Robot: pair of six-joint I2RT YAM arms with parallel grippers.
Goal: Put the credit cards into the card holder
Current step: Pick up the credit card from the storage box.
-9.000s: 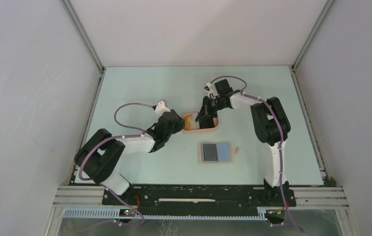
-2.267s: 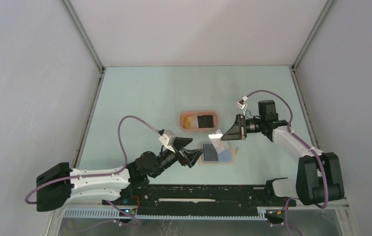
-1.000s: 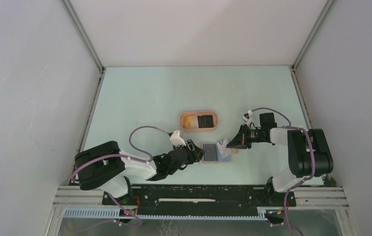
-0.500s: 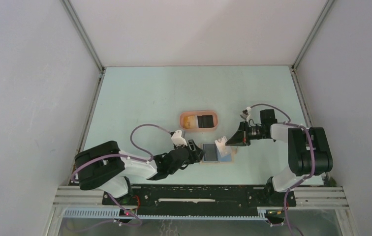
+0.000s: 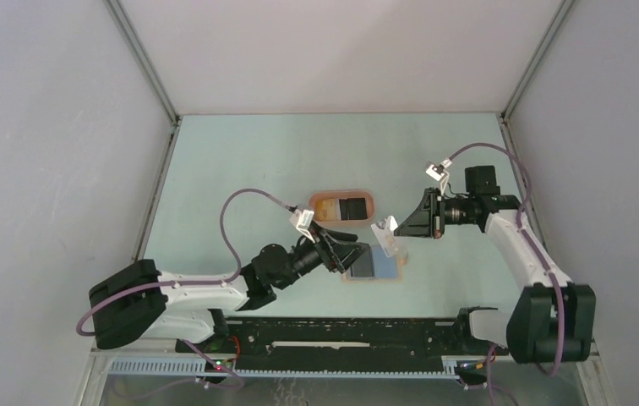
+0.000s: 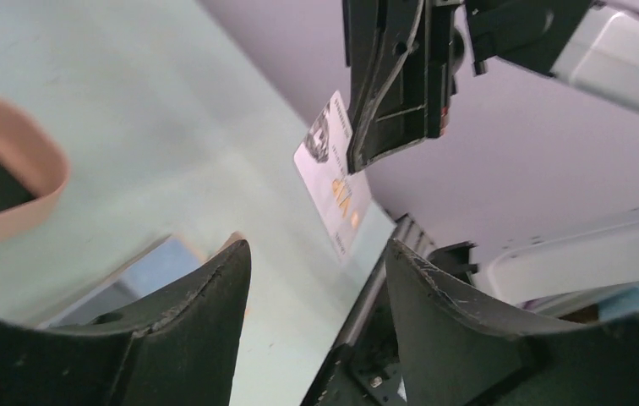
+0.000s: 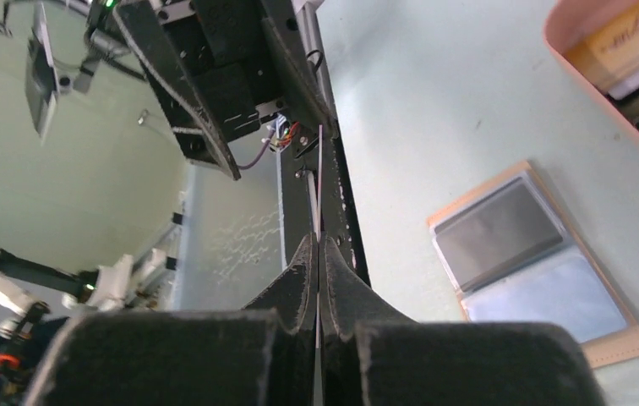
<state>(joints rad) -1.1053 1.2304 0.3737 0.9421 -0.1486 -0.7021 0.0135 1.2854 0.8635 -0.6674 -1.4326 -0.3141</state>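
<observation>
The beige-tan card holder point(image 5: 381, 266) lies open on the table, with a dark and a pale blue pocket inside; it also shows in the right wrist view point(image 7: 536, 262). My right gripper point(image 5: 402, 228) is shut on a pale card point(image 5: 384, 234) and holds it in the air above the holder's right part. In the right wrist view that card point(image 7: 319, 186) is edge-on between the shut fingers point(image 7: 299, 271). My left gripper point(image 5: 355, 251) is open and empty, raised over the holder's left side. In the left wrist view the card point(image 6: 333, 173) hangs ahead of it.
A salmon-pink oval tray point(image 5: 343, 221) behind the holder has a yellow-orange card point(image 5: 327, 208) and black cards point(image 5: 352, 207). Its rim shows in the left wrist view point(image 6: 20, 169) and the right wrist view point(image 7: 612, 93). The black base rail point(image 5: 341, 334) runs along the near edge.
My right gripper has lifted the pale card up and back from the holder. My left gripper has left the holder's left edge, risen over it and now stands open.
</observation>
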